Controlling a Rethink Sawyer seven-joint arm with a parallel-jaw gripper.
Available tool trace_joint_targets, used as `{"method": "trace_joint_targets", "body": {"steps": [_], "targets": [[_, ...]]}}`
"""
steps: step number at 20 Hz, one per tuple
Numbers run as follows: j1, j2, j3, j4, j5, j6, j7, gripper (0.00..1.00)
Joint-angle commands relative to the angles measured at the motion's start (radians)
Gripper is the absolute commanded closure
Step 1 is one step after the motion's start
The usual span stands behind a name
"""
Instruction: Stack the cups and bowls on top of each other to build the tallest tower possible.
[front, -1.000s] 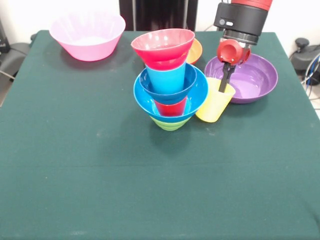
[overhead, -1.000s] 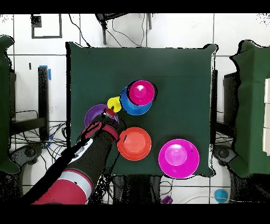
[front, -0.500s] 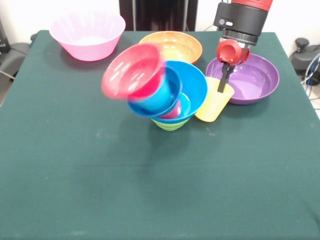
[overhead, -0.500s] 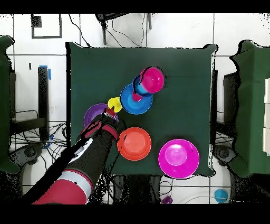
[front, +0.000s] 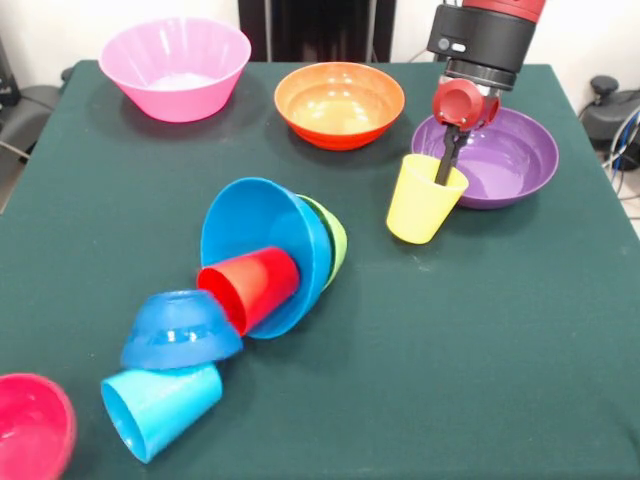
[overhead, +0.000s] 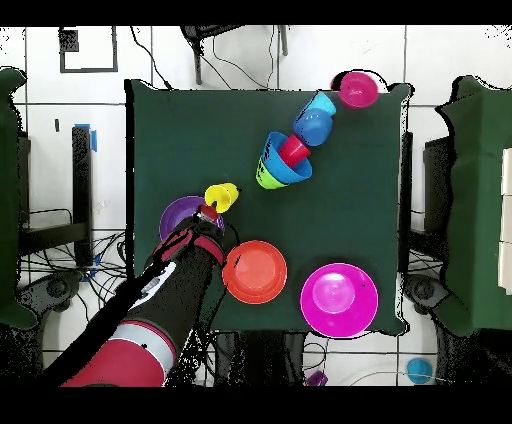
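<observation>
Held the yellow cup (front: 418, 205) tilted at upper right, just beside the purple bowl (front: 520, 150), rim pinched by the jaws of the gripper (front: 447, 168); probably needed next to rebuild the tower (front: 262, 235), toppled across the lower left.

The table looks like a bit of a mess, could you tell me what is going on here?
The tower has just toppled: the large blue bowl, green bowl, red cup, small blue bowl and sky-blue cup lie strewn on their sides, and the small red bowl sits at the table's edge. The gripper holds the tilted yellow cup by its rim, beside the purple bowl.
</observation>
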Motion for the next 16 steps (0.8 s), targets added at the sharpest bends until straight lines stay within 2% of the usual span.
{"method": "trace_joint_targets", "body": {"steps": [1, 16], "targets": [[-0.012, 0.024, 0.085, -0.033, -0.056, 0.065, 0.07, 1.0], [-0.013, 0.028, 0.089, -0.046, -0.054, 0.066, 0.068, 1.0]]}}
